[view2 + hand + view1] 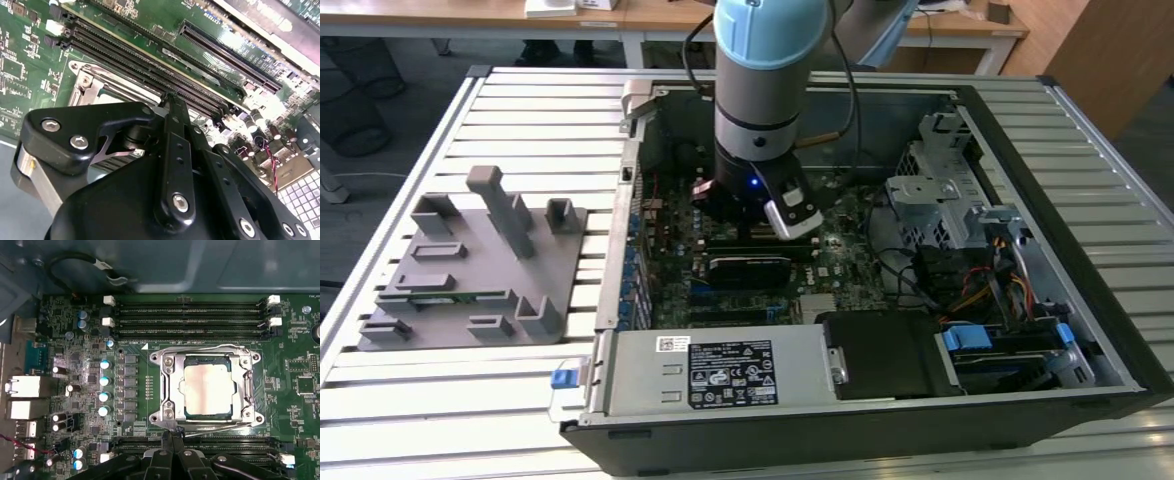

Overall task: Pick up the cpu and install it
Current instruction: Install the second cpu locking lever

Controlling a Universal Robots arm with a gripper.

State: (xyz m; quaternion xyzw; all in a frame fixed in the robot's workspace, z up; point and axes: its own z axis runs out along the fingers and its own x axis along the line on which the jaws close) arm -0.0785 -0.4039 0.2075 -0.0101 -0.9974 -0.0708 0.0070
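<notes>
CPU seated in socket, gripper just off its edge.

In first wrist view the cpu (208, 389) lies flat inside the socket frame (167, 390), just ahead of the gripper (172, 437). Jaws pressed together, holding nothing. Chip approx. square, no long axis; top pale, silvery, w/ glare.

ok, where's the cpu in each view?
Exterior view: hidden under the arm.
First wrist view: the cpu lies inside the socket frame.
Second wrist view: hidden behind the pincer; a corner of the socket frame shows.
Shared landmark: the black memory slots beside the socket frame, in both wrist views.
</notes>
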